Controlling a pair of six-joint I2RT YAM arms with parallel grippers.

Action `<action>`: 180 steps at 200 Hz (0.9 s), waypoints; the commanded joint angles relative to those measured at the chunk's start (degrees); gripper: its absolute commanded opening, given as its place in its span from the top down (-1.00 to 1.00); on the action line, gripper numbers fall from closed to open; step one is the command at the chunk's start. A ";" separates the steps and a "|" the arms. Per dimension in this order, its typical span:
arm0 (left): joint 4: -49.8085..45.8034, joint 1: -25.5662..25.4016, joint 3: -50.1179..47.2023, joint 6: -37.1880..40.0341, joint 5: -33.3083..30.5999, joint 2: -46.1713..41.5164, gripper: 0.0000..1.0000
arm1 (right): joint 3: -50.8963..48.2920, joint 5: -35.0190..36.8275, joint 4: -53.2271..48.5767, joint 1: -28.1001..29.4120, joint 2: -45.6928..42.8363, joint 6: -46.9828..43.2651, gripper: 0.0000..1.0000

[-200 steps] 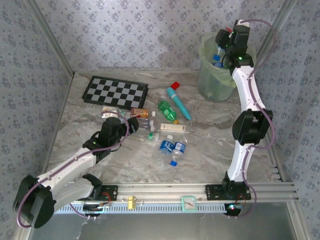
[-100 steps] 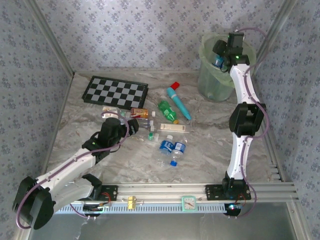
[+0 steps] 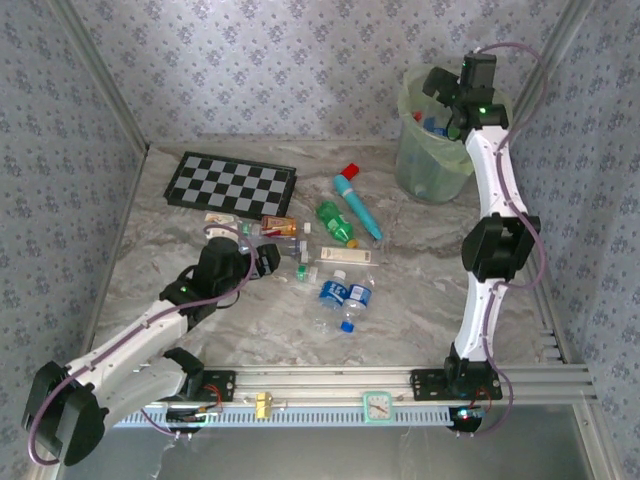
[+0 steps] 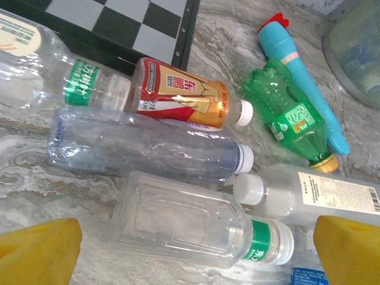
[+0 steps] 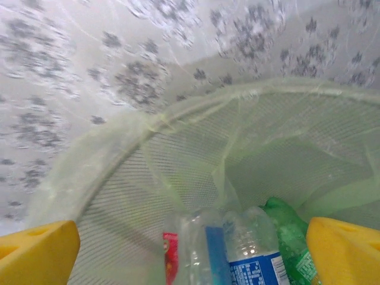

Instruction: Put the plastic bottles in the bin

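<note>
Marble tabletop [image 3: 420, 290] holds scattered bottles [image 3: 335, 222] at centre; bin [image 3: 428, 172] at one o'clock, right claw [image 3: 438, 98] spread empty above it; left claw [image 3: 263, 256] spread wide over the bottles.

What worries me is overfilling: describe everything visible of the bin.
The bin is round, translucent pale-green plastic, finely gridded, with a thin liner over its rim. It stands upright at the far right corner of the table. Inside lie a blue-labelled bottle and a green bottle, below the rim. The right gripper hangs open above it.

On the table [image 3: 430, 290] one green bottle [image 3: 335, 222], two blue-labelled bottles [image 3: 333, 292], one chessboard [image 3: 230, 183], one teal tube [image 3: 357, 205]; one bin [image 3: 428, 175]
</note>
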 commanded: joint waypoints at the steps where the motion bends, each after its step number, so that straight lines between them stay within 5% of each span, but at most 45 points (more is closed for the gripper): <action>1: 0.52 0.12 1.28 1.19 3.78 0.80 -1.00 | -4.40 0.28 0.50 3.14 -9.48 -5.05 -1.00; 104: -4.02 -9.76 6.57 3.86 8.28 10.04 -1.00 | -53.93 1.32 11.33 24.02 -40.92 -4.66 -0.99; 180: -9.40 -18.89 9.45 4.72 7.84 16.52 -0.99 | -80.27 8.05 13.61 30.85 -54.36 6.77 -0.99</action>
